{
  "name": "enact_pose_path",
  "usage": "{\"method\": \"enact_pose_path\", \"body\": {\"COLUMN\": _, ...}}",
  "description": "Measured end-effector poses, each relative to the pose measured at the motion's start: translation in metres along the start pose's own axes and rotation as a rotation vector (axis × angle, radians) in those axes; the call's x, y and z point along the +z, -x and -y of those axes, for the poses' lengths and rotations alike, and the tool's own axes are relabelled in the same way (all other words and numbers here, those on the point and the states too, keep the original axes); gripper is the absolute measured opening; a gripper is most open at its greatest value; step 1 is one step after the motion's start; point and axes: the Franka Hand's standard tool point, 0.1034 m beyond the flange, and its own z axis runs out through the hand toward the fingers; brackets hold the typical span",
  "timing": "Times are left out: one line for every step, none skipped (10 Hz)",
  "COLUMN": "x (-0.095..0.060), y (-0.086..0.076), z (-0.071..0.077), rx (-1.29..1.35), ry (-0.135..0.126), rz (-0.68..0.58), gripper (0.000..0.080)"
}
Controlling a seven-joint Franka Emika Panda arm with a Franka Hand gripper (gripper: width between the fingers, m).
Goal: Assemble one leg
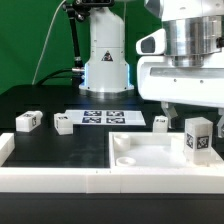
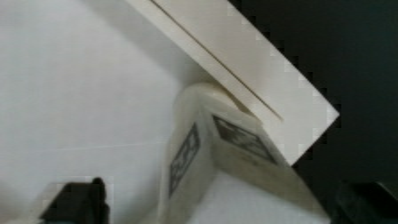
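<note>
Black worktop (image 1: 60, 100) carries everything. A large flat white square piece (image 1: 150, 158) with round corner sockets sits front, on the exterior view's right. A white rail (image 1: 60, 180) runs along the front edge. The marker board (image 1: 112, 118) lies behind, near the arm base. The end effector (image 1: 190, 112) hangs over the square piece's near right corner, fingers (image 2: 71, 200) spread wide, gripping nothing. The leg (image 1: 197, 137) stands upright between them, clear of both; can't tell if it's socketed. Loose legs (image 1: 27, 122) lie on the worktop.
</note>
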Motion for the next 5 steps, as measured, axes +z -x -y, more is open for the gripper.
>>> {"method": "enact_pose_path", "body": {"x": 0.0004, "y": 0.0032, "z": 0.0024, "rx": -0.066, "ry": -0.001, "rz": 0.002, "gripper": 0.0648}}
{"method": "enact_pose_path", "body": {"x": 0.001, "y": 0.0038, "z": 0.0026, "rx": -0.197, "ry": 0.002, "rz": 0.001, "gripper": 0.0648}}
{"method": "enact_pose_path", "body": {"x": 0.0028, "y": 0.004, "z": 0.0015, "rx": -0.328, "ry": 0.009, "rz": 0.0, "gripper": 0.0649}}
{"method": "enact_pose_path", "body": {"x": 0.0048, "y": 0.0046, "z": 0.0009, "rx": -0.397, "ry": 0.012, "rz": 0.002, "gripper": 0.0649}}
{"method": "enact_pose_path", "body": {"x": 0.0054, "y": 0.0044, "z": 0.0002, "rx": -0.529, "ry": 0.022, "rz": -0.002, "gripper": 0.0649}}
